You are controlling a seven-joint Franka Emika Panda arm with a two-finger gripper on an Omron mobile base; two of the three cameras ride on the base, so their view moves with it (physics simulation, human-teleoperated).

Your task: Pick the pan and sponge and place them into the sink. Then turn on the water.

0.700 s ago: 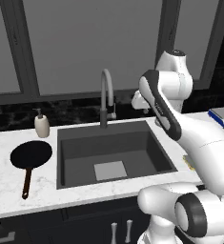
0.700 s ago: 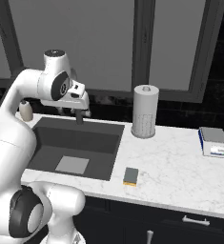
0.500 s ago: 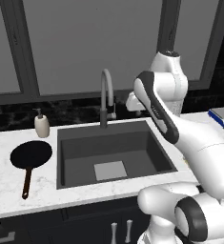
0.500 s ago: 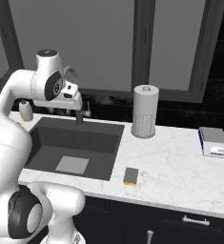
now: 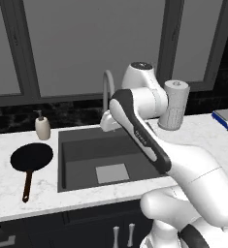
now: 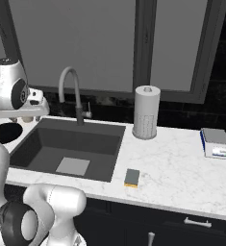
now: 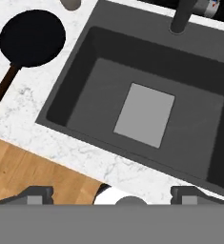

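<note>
1. The pan (image 5: pixel 31 157), flat, round, black, with a thin reddish-brown handle (image 5: pixel 27 184), lies on the white marble counter (image 5: pixel 4 189) left of the dark grey sink (image 5: pixel 67 160); probably rigid and heavy, best gripped at the handle.
2. The gripper (image 7: pixel 111 193) hangs over the sink's near edge, jaws wide, holding nothing.
3. The yellow sponge (image 6: pixel 131 177) with grey-green face lies right of the sink; probably soft and light.

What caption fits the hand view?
Open gripper above the empty sink; the pan waits on the counter beside it.
</note>
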